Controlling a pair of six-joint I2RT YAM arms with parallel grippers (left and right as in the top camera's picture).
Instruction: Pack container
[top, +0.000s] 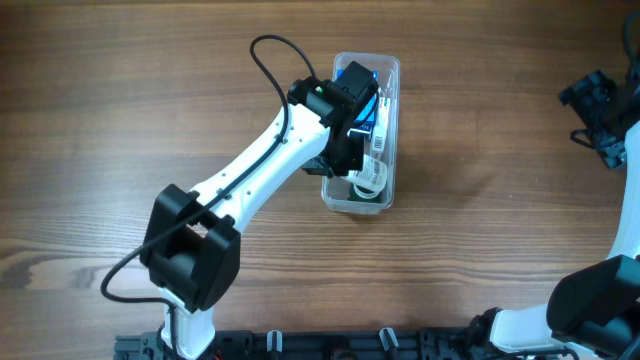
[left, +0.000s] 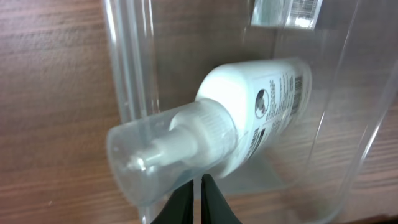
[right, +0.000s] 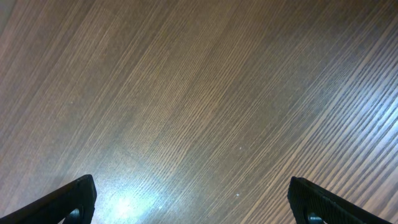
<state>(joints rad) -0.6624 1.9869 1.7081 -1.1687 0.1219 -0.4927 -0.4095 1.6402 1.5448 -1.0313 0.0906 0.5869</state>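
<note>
Centrally, the clear, round-cornered container (top: 391, 120) lies on the desk (top: 120, 90) directly beneath the left pincer (left: 200, 190), whose jaws nearly meet. A spray bottle (left: 261, 106) lies inside it. The right pincer (right: 193, 190) gapes wide.

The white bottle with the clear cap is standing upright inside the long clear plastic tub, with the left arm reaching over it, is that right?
Not quite: the white bottle with the clear cap lies on its side, not upright, as the left wrist view shows. It is inside the long clear plastic tub, and the left arm reaches over it.
</note>
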